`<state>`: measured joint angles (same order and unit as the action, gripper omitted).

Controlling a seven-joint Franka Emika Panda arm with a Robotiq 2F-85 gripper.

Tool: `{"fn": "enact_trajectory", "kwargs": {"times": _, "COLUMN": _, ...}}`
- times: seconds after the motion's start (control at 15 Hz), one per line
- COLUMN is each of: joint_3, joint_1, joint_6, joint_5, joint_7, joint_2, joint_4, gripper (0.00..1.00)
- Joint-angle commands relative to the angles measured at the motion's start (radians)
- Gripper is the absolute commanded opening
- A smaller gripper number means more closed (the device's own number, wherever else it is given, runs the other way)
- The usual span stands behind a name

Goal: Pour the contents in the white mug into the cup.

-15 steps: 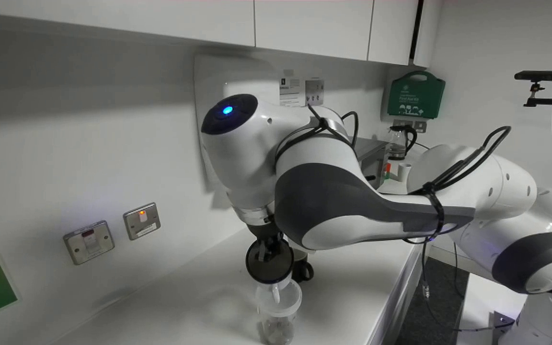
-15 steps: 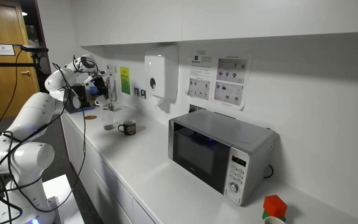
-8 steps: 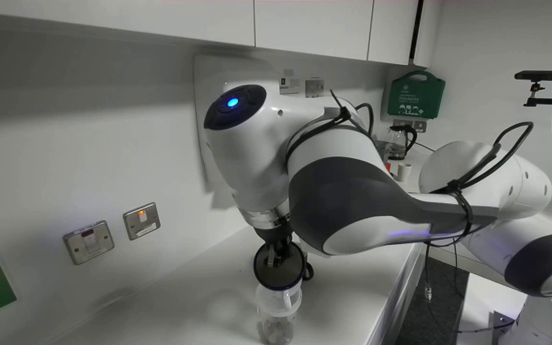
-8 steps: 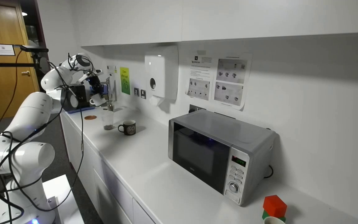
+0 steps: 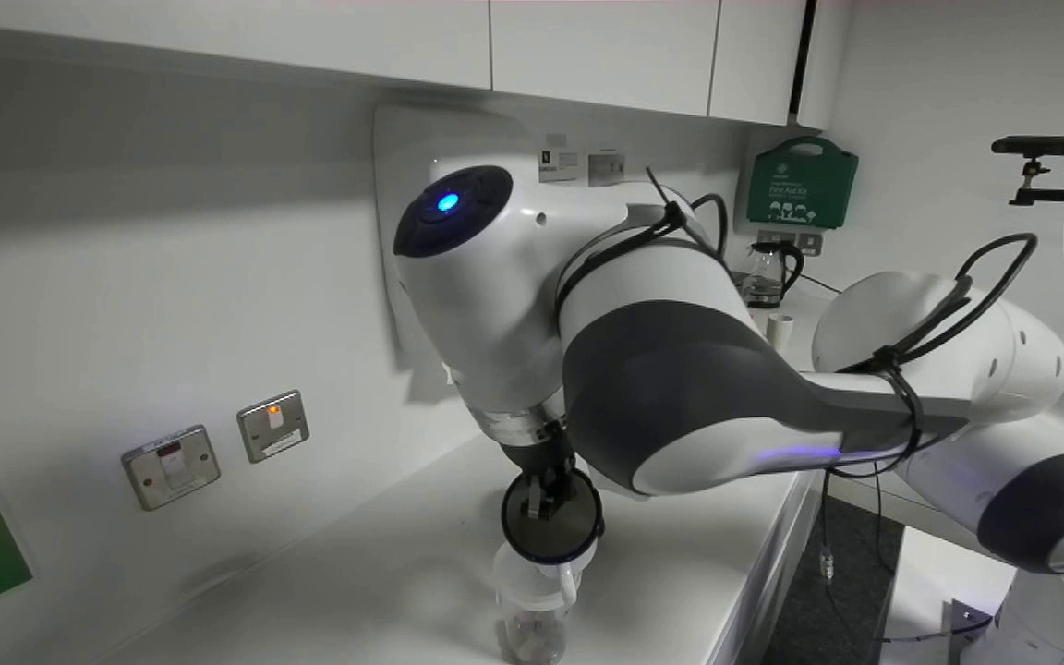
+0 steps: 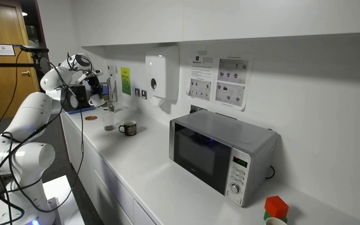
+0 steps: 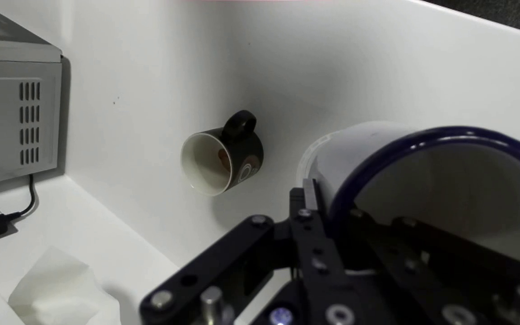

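The white mug [image 5: 552, 519], with a dark blue rim, hangs tilted above the counter. My gripper [image 7: 325, 212] is shut on its wall, one finger outside and the other inside the opening. In the wrist view the inside looks shaded, and no contents can be made out. Below stands the upright translucent cup [image 5: 537, 628], dark bits at its bottom [image 6: 108, 127]. The mug's lower part and handle overlap the cup's rim in an exterior view; elsewhere the mug [image 6: 97, 100] appears above and behind the cup. Most of the cup's rim [image 7: 307, 164] is hidden by the mug in the wrist view.
A dark handled mug [image 6: 130, 128] stands near the cup on the white counter [image 6: 155, 175]. Farther along is a silver microwave [image 6: 220, 150]. A brown disc [image 6: 91, 118] and a tap [image 6: 110, 93] are beyond the cup. Cupboards [image 6: 130, 23] overhang the counter.
Gripper and mug have moved a little together, rightward and slightly down in an exterior view, leftward elsewhere, slowing lately. The mug's tilt has changed slightly. The cup has stayed put.
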<state>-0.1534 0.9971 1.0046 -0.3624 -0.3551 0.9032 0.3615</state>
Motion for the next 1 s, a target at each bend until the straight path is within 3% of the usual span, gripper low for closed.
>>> {"fn": "enact_trajectory", "kwargs": {"times": 0.0, "joint_3": -0.003, "joint_1": 0.001, "joint_6": -0.001, "joint_5": 0.002, "joint_7": 0.0, "joint_2": 0.0, "joint_4": 0.0, "gripper": 0.06}}
{"fn": "enact_trajectory", "kwargs": {"times": 0.93, "joint_3": 0.004, "joint_1": -0.01, "joint_6": 0.0, "joint_5": 0.017, "joint_7": -0.015, "joint_2": 0.009, "joint_4": 0.001, "gripper": 0.01}}
